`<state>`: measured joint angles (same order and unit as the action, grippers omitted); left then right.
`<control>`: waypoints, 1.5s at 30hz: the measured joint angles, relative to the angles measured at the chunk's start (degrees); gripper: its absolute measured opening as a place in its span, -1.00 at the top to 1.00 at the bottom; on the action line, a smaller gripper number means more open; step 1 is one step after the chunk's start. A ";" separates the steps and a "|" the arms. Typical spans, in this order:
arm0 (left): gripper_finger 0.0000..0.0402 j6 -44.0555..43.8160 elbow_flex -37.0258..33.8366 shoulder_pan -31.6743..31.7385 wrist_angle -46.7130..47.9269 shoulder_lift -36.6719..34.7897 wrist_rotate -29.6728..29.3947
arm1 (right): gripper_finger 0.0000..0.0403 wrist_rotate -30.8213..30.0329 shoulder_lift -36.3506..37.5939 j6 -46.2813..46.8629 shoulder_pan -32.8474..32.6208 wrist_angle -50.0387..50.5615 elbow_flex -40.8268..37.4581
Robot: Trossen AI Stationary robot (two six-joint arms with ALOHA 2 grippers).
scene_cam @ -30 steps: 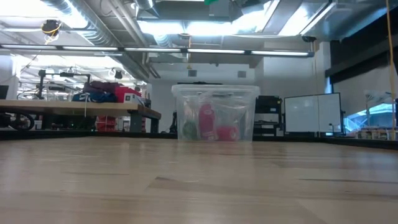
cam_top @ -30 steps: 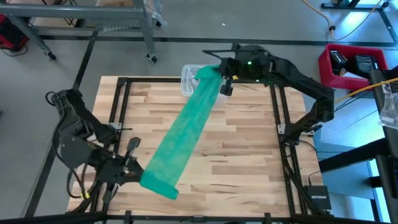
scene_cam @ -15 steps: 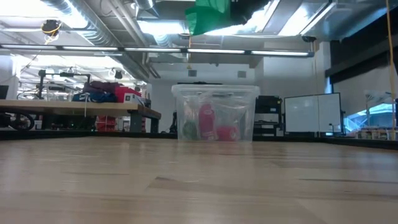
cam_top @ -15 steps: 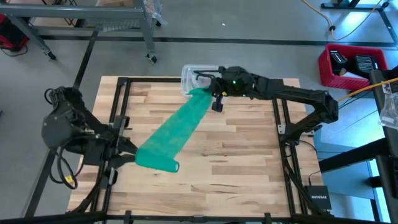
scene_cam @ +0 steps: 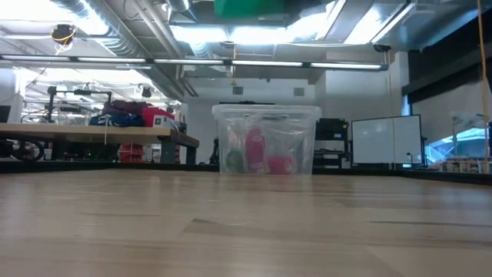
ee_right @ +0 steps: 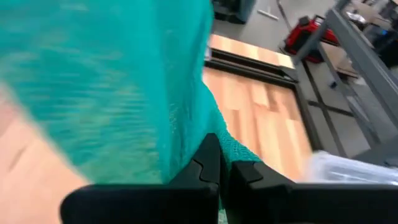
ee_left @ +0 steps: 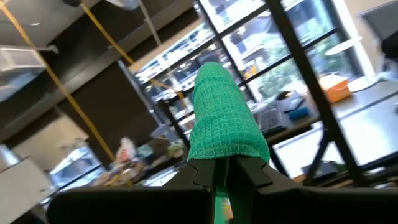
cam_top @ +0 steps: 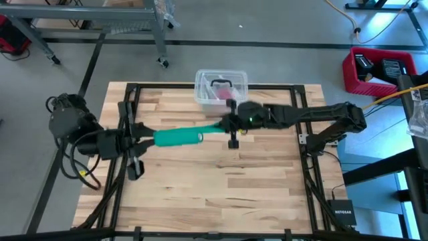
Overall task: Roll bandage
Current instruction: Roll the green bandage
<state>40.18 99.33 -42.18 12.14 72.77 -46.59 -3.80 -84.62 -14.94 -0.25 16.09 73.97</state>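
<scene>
The teal-green bandage [cam_top: 179, 137] hangs above the table's middle as a short, gathered span between my two grippers, thick at its left part and narrow at its right. My left gripper [cam_top: 148, 139] is shut on its left end, and my right gripper [cam_top: 226, 126] is shut on its right end. In the left wrist view the bandage [ee_left: 221, 112] curls like a tube away from the fingers. In the right wrist view the bandage [ee_right: 112, 81] fills much of the picture's left half. The low view catches only a bit of the bandage [scene_cam: 250, 8] at its top edge. My left gripper pinches the bandage's left end [ee_left: 219, 163] between its two fingers. The fingers lie about level and come from the table's left. The fabric runs on from them toward the other gripper, clear of the table. My right gripper pinches the bandage's right end [ee_right: 231, 149] between its two fingers, with the fabric bunched there. The fingers come from the table's right, slanting a little downward. The bandage stays clear of the table.
A clear plastic tub [cam_top: 221, 86] with a pink-red item stands at the table's far middle; the tub [scene_cam: 265, 138] also shows in the low view. Black frame rails [cam_top: 127, 120] [cam_top: 297, 114] run along the table's left and right. Bare wood [cam_top: 221, 194] lies toward the near edge.
My left gripper has risen, gone toward the far edge and turned from slanting down to about level. My right gripper has come down from beside the tub toward the table's middle. The bandage, a long broad slanting strip before, is now a short gathered span between them.
</scene>
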 joint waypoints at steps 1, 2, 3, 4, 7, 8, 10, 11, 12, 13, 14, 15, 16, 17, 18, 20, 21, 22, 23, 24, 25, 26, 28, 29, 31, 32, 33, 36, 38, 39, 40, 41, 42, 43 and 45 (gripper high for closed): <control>0.94 0.86 0.00 0.41 -0.01 0.00 -0.94 | 1.00 -0.94 -0.02 0.05 -1.29 0.29 0.00; 0.94 1.33 0.00 0.71 0.04 0.00 -2.13 | 1.00 -1.77 -0.02 0.06 -2.54 0.61 0.00; 0.94 2.01 0.00 0.95 0.10 0.00 -3.30 | 1.00 -2.39 0.15 0.05 -3.72 0.87 0.00; 0.94 2.49 0.00 1.19 0.24 0.00 -4.31 | 1.00 -2.72 0.25 0.09 -4.83 1.13 0.00; 0.94 4.44 0.00 1.89 0.40 0.00 -6.25 | 1.00 -3.86 0.37 0.72 -7.86 1.39 0.00; 0.94 5.32 0.00 2.14 0.47 0.00 -6.70 | 1.00 -4.24 0.37 1.15 -8.79 1.51 0.00; 0.94 7.02 0.00 2.87 0.50 0.00 -7.95 | 1.00 -4.36 0.37 1.83 -10.65 1.73 0.00; 0.94 8.02 0.00 3.17 0.48 0.00 -8.73 | 1.00 -4.37 0.37 2.38 -11.56 1.67 0.00; 0.94 8.99 0.00 3.52 0.50 0.00 -9.54 | 1.00 -4.41 0.37 2.71 -12.50 1.68 0.00; 0.94 10.08 0.00 3.87 0.58 0.00 -10.36 | 1.00 -4.40 0.37 2.96 -13.45 1.69 0.00; 0.94 11.00 0.00 4.22 0.64 0.00 -11.00 | 1.00 -4.41 0.37 3.07 -14.41 1.68 0.00; 0.94 11.66 0.00 4.64 0.64 0.00 -11.36 | 1.00 -4.43 0.37 3.20 -15.37 1.64 0.00; 0.94 12.53 0.00 5.07 0.66 0.00 -11.45 | 1.00 -4.65 0.37 3.35 -16.26 1.57 0.00; 0.94 13.33 0.00 5.57 0.64 0.00 -11.49 | 1.00 -5.03 0.37 3.84 -17.19 1.51 0.00; 0.94 14.49 0.00 6.01 0.67 0.00 -11.51 | 1.00 -5.63 0.37 4.32 -18.08 1.55 0.00; 0.94 16.50 -0.16 6.90 0.66 0.00 -11.60 | 1.00 -6.44 0.37 5.02 -19.85 1.58 0.00; 0.94 17.65 -0.44 7.51 0.80 0.00 -11.67 | 1.00 -6.92 0.37 5.40 -20.75 1.41 0.00; 0.94 18.66 -0.65 8.11 1.00 0.00 -11.78 | 1.00 -7.37 0.37 5.66 -21.69 1.00 0.00; 0.94 19.42 -1.00 8.74 0.93 0.02 -12.06 | 1.00 -7.81 0.37 5.71 -22.63 0.44 0.00; 0.94 20.41 -1.52 9.46 1.00 0.02 -12.30 | 1.00 -8.06 0.37 5.74 -23.64 -0.13 0.01; 0.94 21.15 -2.07 10.28 1.05 0.02 -12.55 | 1.00 -8.44 0.37 5.73 -24.60 -0.71 0.02; 0.94 21.88 -2.55 11.12 1.05 0.02 -12.74 | 1.00 -8.87 0.37 5.73 -25.58 -1.42 0.02; 0.94 22.99 -3.76 12.59 1.06 0.02 -12.97 | 1.00 -9.58 0.37 5.75 -27.43 -2.75 0.02; 0.94 23.27 -4.39 13.40 1.01 0.02 -13.00 | 1.00 -9.77 0.37 5.75 -28.24 -3.24 0.03; 0.94 23.49 -5.64 14.88 1.03 0.02 -13.02 | 1.00 -11.23 0.37 6.10 -29.89 -3.97 0.04; 0.94 23.45 -6.29 15.68 1.01 0.02 -13.02 | 1.00 -12.14 0.37 6.25 -30.66 -4.27 0.04; 0.94 23.26 -6.92 16.39 1.12 0.02 -13.02 | 1.00 -13.01 0.37 6.33 -31.50 -4.59 0.04; 0.94 22.81 -9.37 18.62 1.05 0.02 -12.97 | 1.00 -15.18 0.37 6.38 -33.88 -5.90 0.07; 0.94 21.51 -11.01 20.03 1.31 0.06 -12.41 | 1.00 -16.25 0.35 6.47 -35.28 -5.57 0.74; 0.94 20.34 -11.68 20.60 1.56 0.09 -11.81 | 1.00 -17.11 0.31 6.92 -35.94 -5.43 1.28; 0.94 19.23 -12.39 21.13 1.84 0.09 -10.64 | 1.00 -17.67 0.31 7.08 -36.57 -5.44 1.84; 0.94 18.25 -13.30 21.68 1.83 0.07 -9.23 | 1.00 -17.71 0.31 7.10 -37.14 -5.51 2.46; 0.94 17.16 -14.19 22.23 1.81 0.02 -8.06 | 1.00 -17.75 0.31 7.13 -37.69 -5.55 3.11; 0.94 16.36 -14.99 22.69 1.75 0.02 -7.38 | 1.00 -17.73 0.31 7.10 -38.21 -5.49 3.77; 0.94 15.05 -16.65 23.51 1.88 0.04 -7.11 | 1.00 -17.82 0.31 6.87 -39.26 -5.50 5.14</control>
<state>55.24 82.68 -18.67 14.02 72.82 -53.70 -21.62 -84.31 -8.07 -39.50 10.60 79.11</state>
